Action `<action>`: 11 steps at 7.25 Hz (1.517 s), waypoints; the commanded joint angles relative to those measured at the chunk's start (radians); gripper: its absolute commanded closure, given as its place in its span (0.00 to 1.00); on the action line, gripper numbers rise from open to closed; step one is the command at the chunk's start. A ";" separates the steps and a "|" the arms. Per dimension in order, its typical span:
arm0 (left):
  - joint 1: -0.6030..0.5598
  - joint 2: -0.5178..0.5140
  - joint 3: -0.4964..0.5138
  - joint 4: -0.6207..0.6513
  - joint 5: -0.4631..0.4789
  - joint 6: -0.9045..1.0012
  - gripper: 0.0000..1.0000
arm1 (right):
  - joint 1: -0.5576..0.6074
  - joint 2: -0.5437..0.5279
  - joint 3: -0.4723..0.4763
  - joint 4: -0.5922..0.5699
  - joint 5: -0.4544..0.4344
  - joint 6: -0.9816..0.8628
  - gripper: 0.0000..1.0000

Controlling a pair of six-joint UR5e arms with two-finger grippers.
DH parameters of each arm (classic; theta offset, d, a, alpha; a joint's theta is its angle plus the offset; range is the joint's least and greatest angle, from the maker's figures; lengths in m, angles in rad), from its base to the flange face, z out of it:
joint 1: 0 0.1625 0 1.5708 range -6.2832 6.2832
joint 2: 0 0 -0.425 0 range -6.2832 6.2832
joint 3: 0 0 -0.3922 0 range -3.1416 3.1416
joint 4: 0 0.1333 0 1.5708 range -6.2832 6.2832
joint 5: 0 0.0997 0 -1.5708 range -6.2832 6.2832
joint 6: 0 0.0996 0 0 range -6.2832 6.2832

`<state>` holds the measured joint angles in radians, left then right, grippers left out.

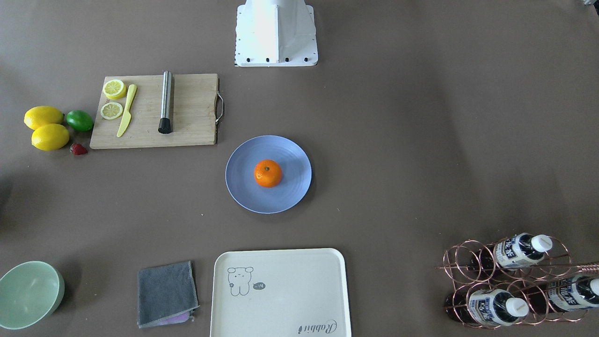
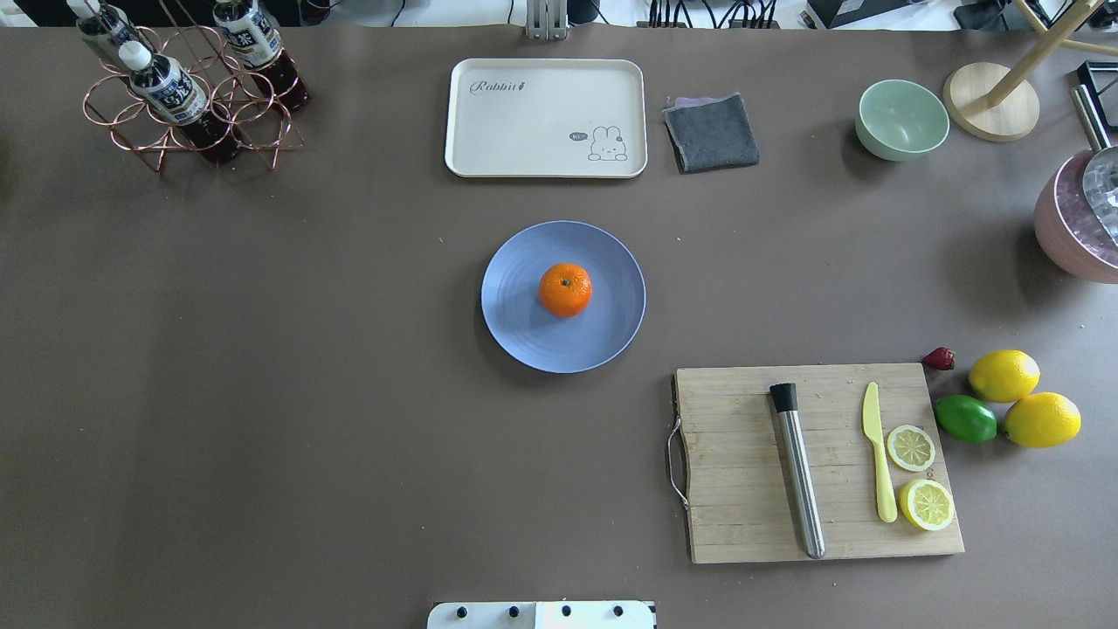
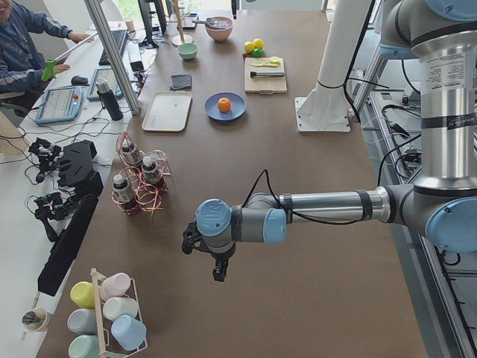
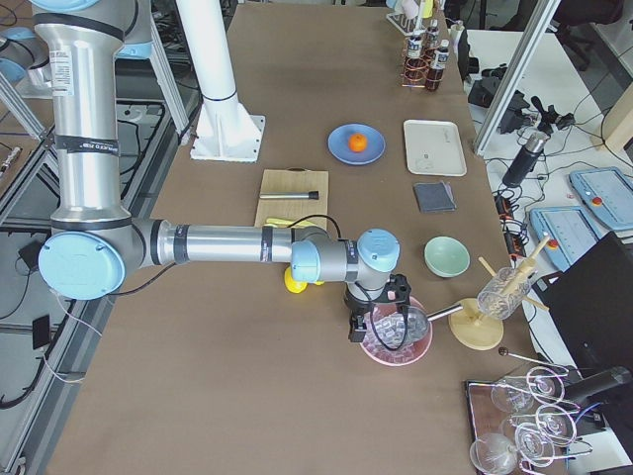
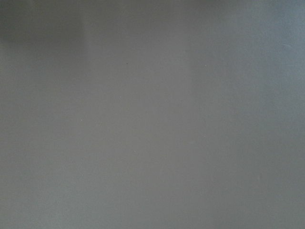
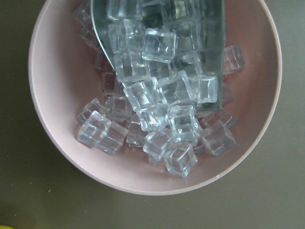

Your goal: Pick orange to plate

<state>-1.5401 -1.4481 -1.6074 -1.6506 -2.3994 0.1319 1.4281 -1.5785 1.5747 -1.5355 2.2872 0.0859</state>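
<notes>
Orange (image 1: 267,173) on plate (image 1: 241,189), tray (image 1: 281,299) near; left end effector (image 3: 218,273), right end effector (image 4: 360,331): cannot tell.

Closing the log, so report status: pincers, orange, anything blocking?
Left pincer, right pincer away at table ends, states unreadable. Orange on plate, centered. Nothing blocking seen.

The left arm (image 3: 328,205) reaches out with forearm horizontal, its left tool (image 3: 217,272) pointing down. The right arm (image 4: 218,242) reaches out likewise, right tool (image 4: 357,332) pointing down. Whether either tool is open or closed cannot be told.

Orange (image 2: 565,289) rests centred on the plate (image 2: 524,328).
</notes>
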 commanded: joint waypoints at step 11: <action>0.000 0.011 0.000 0.000 -0.004 0.002 0.02 | 0.000 0.002 0.002 0.000 0.026 0.000 0.00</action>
<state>-1.5409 -1.4374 -1.6077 -1.6516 -2.4037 0.1334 1.4281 -1.5782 1.5764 -1.5355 2.3126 0.0859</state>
